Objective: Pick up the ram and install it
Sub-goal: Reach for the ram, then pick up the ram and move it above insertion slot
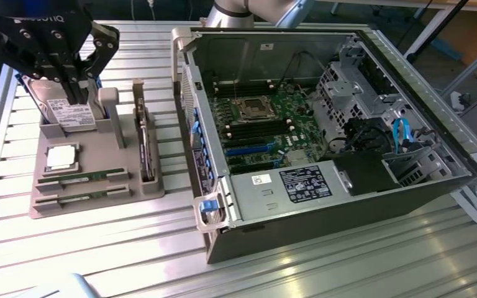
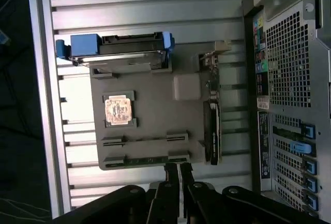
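Observation:
Two ram sticks, thin green boards, lie edge-up in the near slots of a grey holder (image 1: 97,205): one ram stick (image 1: 85,176) sits just behind the other (image 1: 84,197). In the wrist view the ram (image 2: 146,159) rests between clips at the holder's edge, closest to my fingertips. My black gripper (image 1: 77,98) hangs above the holder's near end, well clear of the sticks. Its fingers (image 2: 172,182) are slightly apart with nothing between them. The open computer case (image 1: 322,205) shows the motherboard (image 1: 263,127) with dark memory slots.
The holder also carries a square silver processor (image 1: 62,157) and a tall dark expansion card (image 1: 143,146) standing on edge between the ram and the case. The case wall (image 1: 195,118) rises right beside the holder. Ribbed metal table (image 1: 97,254) spreads in front.

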Controlling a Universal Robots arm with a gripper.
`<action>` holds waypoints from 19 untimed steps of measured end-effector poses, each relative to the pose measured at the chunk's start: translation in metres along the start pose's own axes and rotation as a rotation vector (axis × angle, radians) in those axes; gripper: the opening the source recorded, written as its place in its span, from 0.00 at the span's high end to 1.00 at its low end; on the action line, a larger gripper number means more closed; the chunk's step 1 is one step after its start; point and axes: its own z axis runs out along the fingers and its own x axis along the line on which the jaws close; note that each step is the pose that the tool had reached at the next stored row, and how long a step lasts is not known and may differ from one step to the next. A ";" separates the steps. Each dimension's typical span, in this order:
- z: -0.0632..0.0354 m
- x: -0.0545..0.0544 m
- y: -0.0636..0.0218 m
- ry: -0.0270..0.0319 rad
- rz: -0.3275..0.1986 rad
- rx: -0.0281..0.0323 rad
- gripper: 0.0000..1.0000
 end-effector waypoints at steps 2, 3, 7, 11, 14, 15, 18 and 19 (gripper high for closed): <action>0.0002 -0.001 -0.0103 -0.0008 0.000 0.0111 0.84; 0.0004 -0.001 -0.0134 -0.0011 0.000 0.0144 0.84; 0.0004 -0.001 -0.0178 -0.0015 -0.001 0.0208 0.84; 0.0004 -0.001 -0.0179 -0.0016 -0.001 0.0209 0.84; 0.0004 -0.001 -0.0179 -0.0016 -0.001 0.0208 0.84; 0.0004 -0.001 -0.0179 -0.0016 -0.001 0.0208 0.84; 0.0004 -0.001 -0.0179 -0.0016 -0.001 0.0208 0.84; 0.0004 -0.001 -0.0180 -0.0016 -0.006 0.0207 0.84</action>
